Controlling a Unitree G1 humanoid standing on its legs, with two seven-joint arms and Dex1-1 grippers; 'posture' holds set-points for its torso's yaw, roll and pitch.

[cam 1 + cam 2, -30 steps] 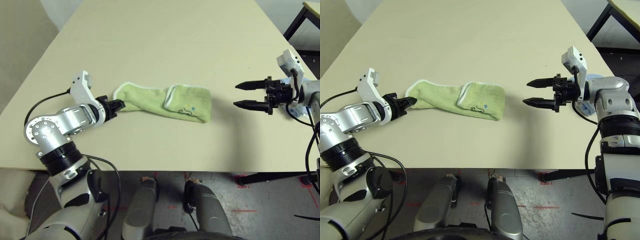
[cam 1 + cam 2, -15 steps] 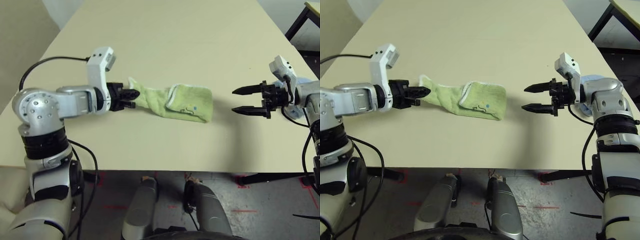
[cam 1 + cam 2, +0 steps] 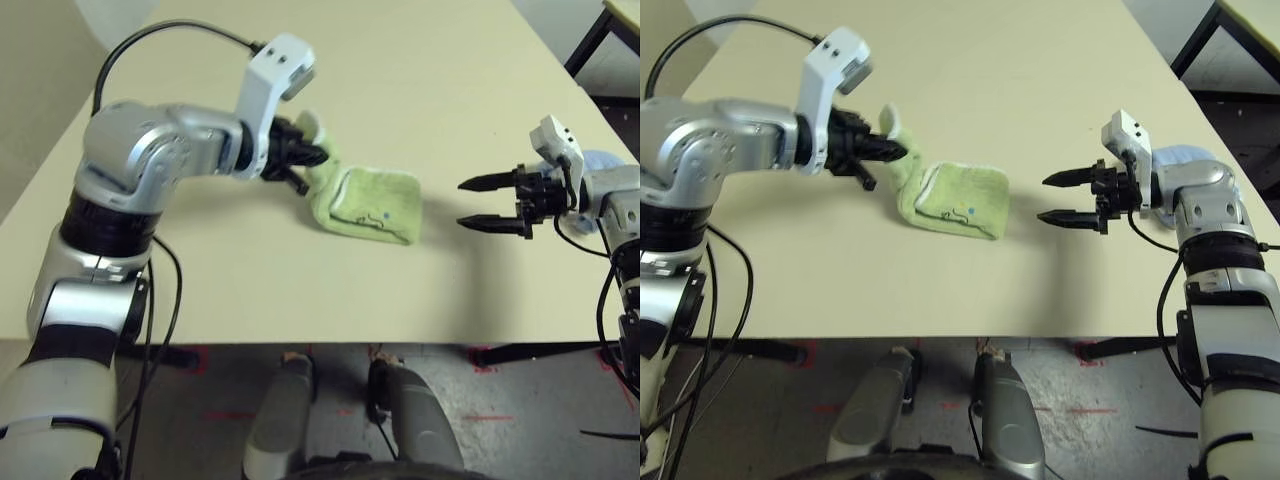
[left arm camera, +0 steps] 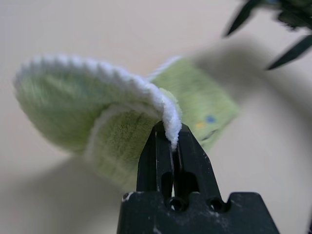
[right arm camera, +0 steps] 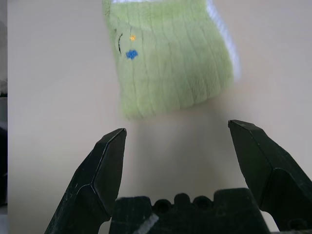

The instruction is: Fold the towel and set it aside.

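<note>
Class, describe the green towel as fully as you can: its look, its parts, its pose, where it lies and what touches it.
The towel is light green terry with white stitched edging and a small embroidered motif of dark lines with a blue and an orange dot. Its folded end lies flat on the beige table, motif facing up. The other end is raised off the table, its rounded white edge pinched in the shut left claw. The open right claw points at it from the side, apart from it.
</note>
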